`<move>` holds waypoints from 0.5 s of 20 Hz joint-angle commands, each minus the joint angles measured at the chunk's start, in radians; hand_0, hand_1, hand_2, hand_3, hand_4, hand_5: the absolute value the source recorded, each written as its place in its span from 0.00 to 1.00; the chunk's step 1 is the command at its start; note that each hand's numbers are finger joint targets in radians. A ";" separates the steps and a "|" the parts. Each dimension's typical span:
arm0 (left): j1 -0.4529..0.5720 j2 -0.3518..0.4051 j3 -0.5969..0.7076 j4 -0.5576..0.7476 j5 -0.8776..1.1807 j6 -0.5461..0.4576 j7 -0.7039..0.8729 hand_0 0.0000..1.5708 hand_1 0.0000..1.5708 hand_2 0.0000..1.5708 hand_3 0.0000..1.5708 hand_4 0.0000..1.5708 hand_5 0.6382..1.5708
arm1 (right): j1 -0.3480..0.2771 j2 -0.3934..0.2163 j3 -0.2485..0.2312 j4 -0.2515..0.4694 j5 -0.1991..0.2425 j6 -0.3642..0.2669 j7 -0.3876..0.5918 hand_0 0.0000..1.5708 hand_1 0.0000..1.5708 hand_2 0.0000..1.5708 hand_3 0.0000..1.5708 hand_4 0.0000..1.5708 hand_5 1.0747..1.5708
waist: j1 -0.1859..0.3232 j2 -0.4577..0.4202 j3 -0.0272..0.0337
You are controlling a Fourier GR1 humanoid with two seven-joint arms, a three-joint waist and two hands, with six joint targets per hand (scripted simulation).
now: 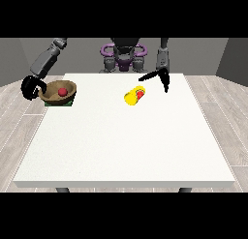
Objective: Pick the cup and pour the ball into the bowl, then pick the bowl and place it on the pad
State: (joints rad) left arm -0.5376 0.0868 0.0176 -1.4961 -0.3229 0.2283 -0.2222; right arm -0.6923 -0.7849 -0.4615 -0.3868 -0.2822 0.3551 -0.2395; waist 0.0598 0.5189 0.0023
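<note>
A brown bowl sat at the far left of the white surface, resting on a dark green pad whose edge showed beneath the bowl's right and near sides. Inside the bowl lay a red ball, near its middle. The hand at the view's left was at the bowl's left rim, its black fingers curled in a hook round that rim, so it was grasping the bowl. Its grey forearm ran up and to the right towards the robot's shoulder.

A yellow cup lay tipped on its side farther right on the surface, a little right of the middle and towards the far edge, well apart from the bowl. Its mouth faced up and to the right, and something red showed at that opening; whether it was a second ball or part of the cup could not be told.

The hand at the view's right hung above the surface just right of and beyond the cup, not touching it. Its fingers were spread and released, one pointing left and others pointing down, holding nothing
</note>
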 commanded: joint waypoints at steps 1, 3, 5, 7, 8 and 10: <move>0.034 0.001 -0.014 -0.109 0.001 -0.009 0.047 0.00 0.00 0.00 0.00 0.00 0.99 | -0.036 -0.081 -0.023 0.050 -0.009 0.055 0.004 1.00 1.00 1.00 0.29 0.65 1.00 | -0.002 0.039 0.0004; 0.086 -0.008 -0.021 -0.108 -0.001 0.000 0.013 0.00 0.00 0.00 0.00 0.00 0.99 | -0.012 -0.015 -0.044 0.069 -0.043 0.060 -0.003 1.00 1.00 1.00 0.00 0.58 0.99 | -0.008 -0.010 -0.0003; 0.084 -0.001 -0.017 -0.054 0.018 -0.034 0.023 0.00 0.00 0.00 0.00 0.00 0.99 | -0.025 0.002 -0.040 0.075 -0.048 0.020 0.057 1.00 1.00 1.00 0.00 0.50 1.00 | 0.006 -0.062 -0.0014; 0.034 0.000 -0.028 -0.135 0.016 -0.052 0.144 0.00 0.00 0.00 0.00 0.00 0.99 | -0.052 -0.045 -0.033 0.091 -0.035 0.042 0.082 1.00 1.00 1.00 0.00 0.45 1.00 | -0.002 -0.045 0.0000; 0.032 -0.008 -0.013 -0.082 0.025 -0.038 0.092 0.00 0.00 0.00 0.00 0.00 1.00 | -0.060 -0.035 -0.033 0.081 -0.043 0.033 0.110 1.00 1.00 1.00 0.17 0.47 1.00 | -0.005 -0.068 -0.0012; 0.086 -0.006 -0.015 -0.122 0.011 -0.019 0.063 0.00 0.00 0.00 0.00 0.00 0.99 | -0.018 -0.042 -0.026 0.091 -0.034 0.069 0.081 1.00 1.00 1.00 0.52 0.47 1.00 | -0.008 -0.053 -0.0009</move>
State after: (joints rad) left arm -0.4807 0.0856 0.0068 -1.5836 -0.3065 0.2012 -0.1623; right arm -0.7259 -0.8236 -0.4942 -0.3111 -0.3218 0.4080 -0.1630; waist 0.0531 0.4728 0.0013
